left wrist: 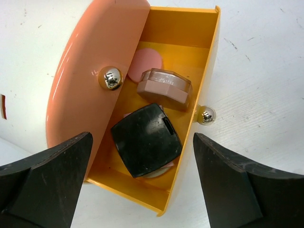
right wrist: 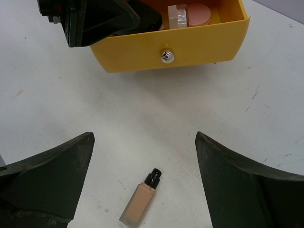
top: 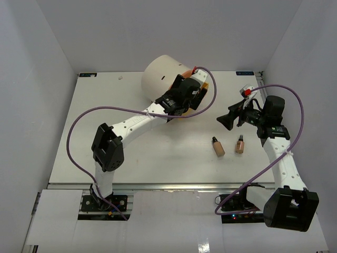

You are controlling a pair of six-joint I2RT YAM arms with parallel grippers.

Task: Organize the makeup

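The left arm [top: 131,122] stretches from its base forward and to the right, elbow bent, its wrist tipped downward at the far end. The left gripper [left wrist: 142,142] points forward and to the right, slanting down, with its jaws spread wide, gripping nothing. The right arm [top: 281,158] reaches forward, its wrist turned to the left, and the right gripper [right wrist: 145,137] has its jaws just as wide, also empty.

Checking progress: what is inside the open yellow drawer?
Inside: a glossy black square compact, a beige faceted compact, a pink round piece. Something pale under the black one is mostly covered.
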